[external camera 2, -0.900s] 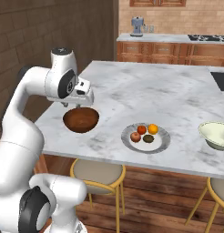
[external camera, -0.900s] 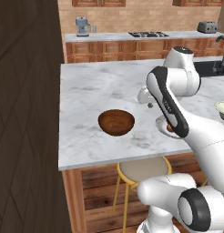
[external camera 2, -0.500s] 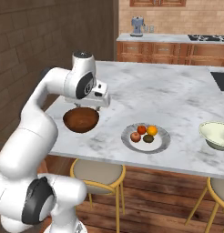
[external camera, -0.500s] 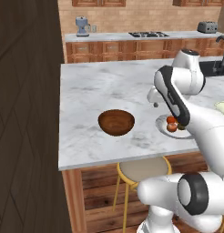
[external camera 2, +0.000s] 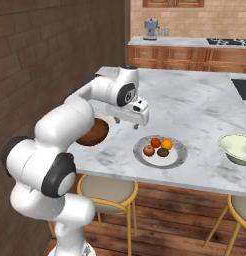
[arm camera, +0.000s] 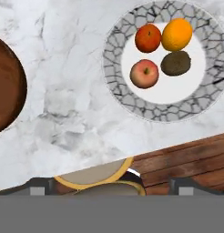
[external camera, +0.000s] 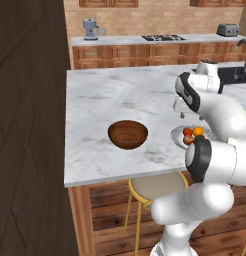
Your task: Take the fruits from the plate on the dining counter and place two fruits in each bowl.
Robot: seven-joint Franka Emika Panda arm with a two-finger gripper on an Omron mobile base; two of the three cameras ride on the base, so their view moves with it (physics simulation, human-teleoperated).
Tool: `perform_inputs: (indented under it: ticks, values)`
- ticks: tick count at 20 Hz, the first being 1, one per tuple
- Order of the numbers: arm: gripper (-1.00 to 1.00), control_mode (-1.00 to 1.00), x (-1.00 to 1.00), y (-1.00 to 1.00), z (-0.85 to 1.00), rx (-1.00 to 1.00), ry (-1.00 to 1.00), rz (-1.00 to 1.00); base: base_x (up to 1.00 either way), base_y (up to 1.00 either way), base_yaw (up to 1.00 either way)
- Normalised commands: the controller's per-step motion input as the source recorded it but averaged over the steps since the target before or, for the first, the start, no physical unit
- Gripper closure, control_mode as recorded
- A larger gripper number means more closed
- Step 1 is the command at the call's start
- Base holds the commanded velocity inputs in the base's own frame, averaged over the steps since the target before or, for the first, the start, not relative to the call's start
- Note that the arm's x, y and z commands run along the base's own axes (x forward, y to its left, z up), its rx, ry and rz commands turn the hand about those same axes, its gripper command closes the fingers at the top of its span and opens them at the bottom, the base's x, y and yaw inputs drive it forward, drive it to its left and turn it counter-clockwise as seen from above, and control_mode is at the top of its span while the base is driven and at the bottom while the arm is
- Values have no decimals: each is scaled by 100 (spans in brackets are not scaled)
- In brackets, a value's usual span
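White arm bent forward, hand pointing down.
The two-finger gripper [external camera 2: 139, 122] hangs above the white-grey marble counter [external camera 2: 205, 107], jaws apart.

On the tabletop [external camera 2: 205, 107], four fruits [arm camera: 145, 73] sit on the plate [arm camera: 155, 109]. One bowl [external camera: 127, 134] lies left of the plate, another bowl [external camera 2: 237, 148] right of it.

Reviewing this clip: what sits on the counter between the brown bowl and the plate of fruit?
Nothing: the hand view shows bare marble between the brown bowl and the plate.
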Motion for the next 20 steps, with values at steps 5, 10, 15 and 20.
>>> perform_inputs:
  ticks: [5, 10, 15, 20]
  values:
    - [-100, -100, 49, -45, -54, 1, 27, -31, 0, 0, 0]
    - [-100, -100, 50, -31, -70, 0, 18, -19, 0, 0, 0]
    - [-100, -100, 40, -44, -88, 1, 11, -17, 0, 0, 0]
    - [-100, -100, 59, -9, -47, 0, 0, -5, 0, 0, 0]
